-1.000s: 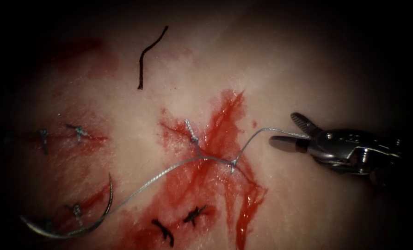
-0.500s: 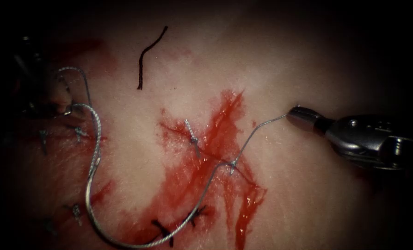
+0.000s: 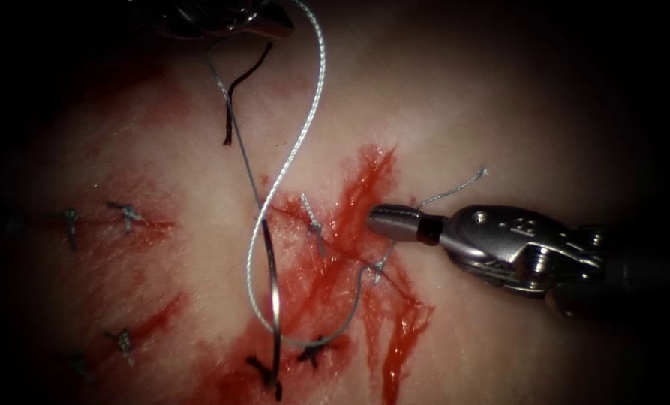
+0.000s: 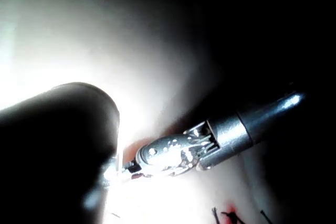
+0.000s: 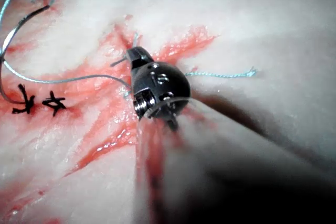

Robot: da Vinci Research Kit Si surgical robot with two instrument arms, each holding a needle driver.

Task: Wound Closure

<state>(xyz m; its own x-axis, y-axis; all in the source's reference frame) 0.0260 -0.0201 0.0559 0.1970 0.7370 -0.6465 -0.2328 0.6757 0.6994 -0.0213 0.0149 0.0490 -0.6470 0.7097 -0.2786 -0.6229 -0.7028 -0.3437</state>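
where the right tool (image 3: 374, 220) reaches in from the right, its two jaws are pressed together just above the newest stitch (image 3: 377, 268) in the cut. nothing can be seen pinched between them. the right wrist view shows the same closed tip (image 5: 135, 54) over the red fluid (image 5: 107, 140).

the short tail of the thread (image 3: 455, 191) rises from that stitch, passes behind the right tool and ends free to the right of the cut, well apart from the tip. in the right wrist view this tail (image 5: 223, 74) lies loose on the tissue (image 5: 252, 19).

the left tool (image 3: 222, 16) is a dark shape at the upper edge of the endoscope view, left of the cut. its grip cannot be told.

the needle (image 3: 273, 300) shows as a long dark arc. it runs from about the middle of the endoscope view down across the tissue (image 3: 500, 97), left of the newest stitch. its lower end is over two dark stitches (image 3: 316, 349) near the lower edge. whether that end enters the tissue cannot be told.

the long thread (image 3: 321, 67) comes down from the upper edge, crosses the needle, loops low and rises to the newest stitch.

a second grey stitch (image 3: 312, 221) sits just left of the right tool's tip. older grey stitches (image 3: 128, 214) lie far left. a cut end of dark thread (image 3: 233, 97) lies on the tissue below the left tool, beside the thread that leads to the needle.

red fluid (image 3: 365, 187) is spread around the cut.
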